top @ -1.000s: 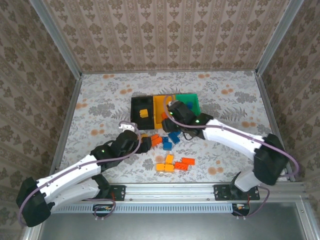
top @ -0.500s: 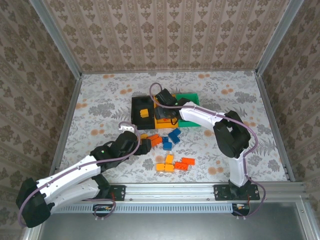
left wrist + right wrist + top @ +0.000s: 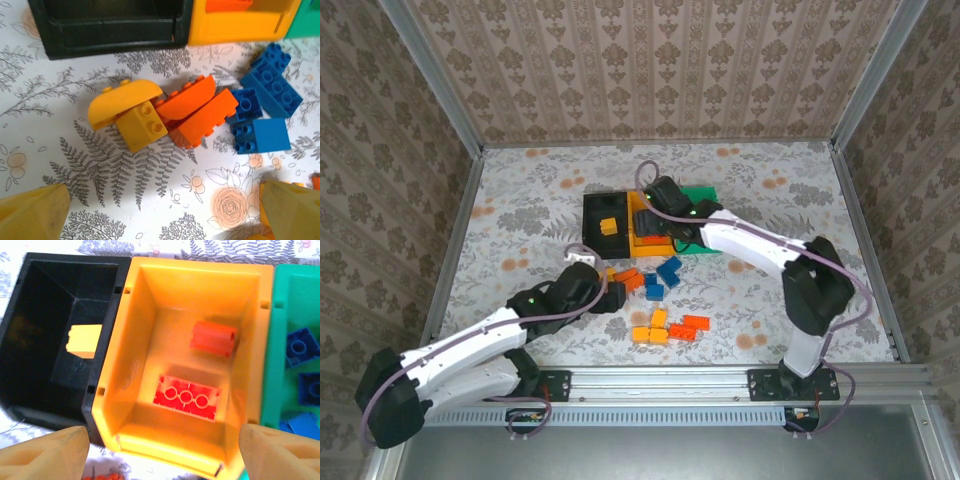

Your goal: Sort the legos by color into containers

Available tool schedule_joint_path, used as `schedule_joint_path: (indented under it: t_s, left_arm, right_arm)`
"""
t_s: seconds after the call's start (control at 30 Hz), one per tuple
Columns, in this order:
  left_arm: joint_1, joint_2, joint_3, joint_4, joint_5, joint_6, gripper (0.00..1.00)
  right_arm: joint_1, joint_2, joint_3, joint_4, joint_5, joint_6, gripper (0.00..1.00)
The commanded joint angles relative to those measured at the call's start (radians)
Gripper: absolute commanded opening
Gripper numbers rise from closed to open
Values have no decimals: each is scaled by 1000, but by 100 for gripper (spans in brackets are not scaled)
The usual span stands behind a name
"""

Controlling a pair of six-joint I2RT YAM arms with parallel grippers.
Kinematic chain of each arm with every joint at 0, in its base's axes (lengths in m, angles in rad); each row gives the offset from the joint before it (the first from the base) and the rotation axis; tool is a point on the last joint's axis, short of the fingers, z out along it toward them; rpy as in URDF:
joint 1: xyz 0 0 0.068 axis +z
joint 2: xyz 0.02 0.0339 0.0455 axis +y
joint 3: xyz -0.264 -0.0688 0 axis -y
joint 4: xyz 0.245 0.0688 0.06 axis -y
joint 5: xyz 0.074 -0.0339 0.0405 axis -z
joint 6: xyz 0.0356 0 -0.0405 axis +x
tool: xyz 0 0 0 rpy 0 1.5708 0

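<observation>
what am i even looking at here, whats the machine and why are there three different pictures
These are two robot arms bolted to the near edge of a table, sorting toy bricks by color. One picture looks down from above. The other two come from a camera on each arm's wrist, so the yellow wedges at the bottom are that arm's own fingers. The left gripper hangs open over the loose bricks on the table. The right gripper is open, holding nothing, above three joined bins. The black bin holds a yellow brick, the orange-yellow bin two red-orange bricks, and the green bin blue bricks.
</observation>
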Motion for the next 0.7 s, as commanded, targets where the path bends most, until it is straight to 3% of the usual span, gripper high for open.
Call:
schedule_joint_path:
  t_s: [0.0, 0.3, 0.67]
  left_arm:
    - [-50, 66, 67, 14, 39, 68, 98]
    - [-246, 393, 235, -45, 61, 145, 89]
    - [-349, 426, 204, -139, 72, 32, 85]
  right_arm:
    - [6, -107, -116, 30, -9, 32, 80]
    - [-6, -346, -421, 43, 16, 68, 81]
    - [-29, -488, -551, 46, 23, 77, 81]
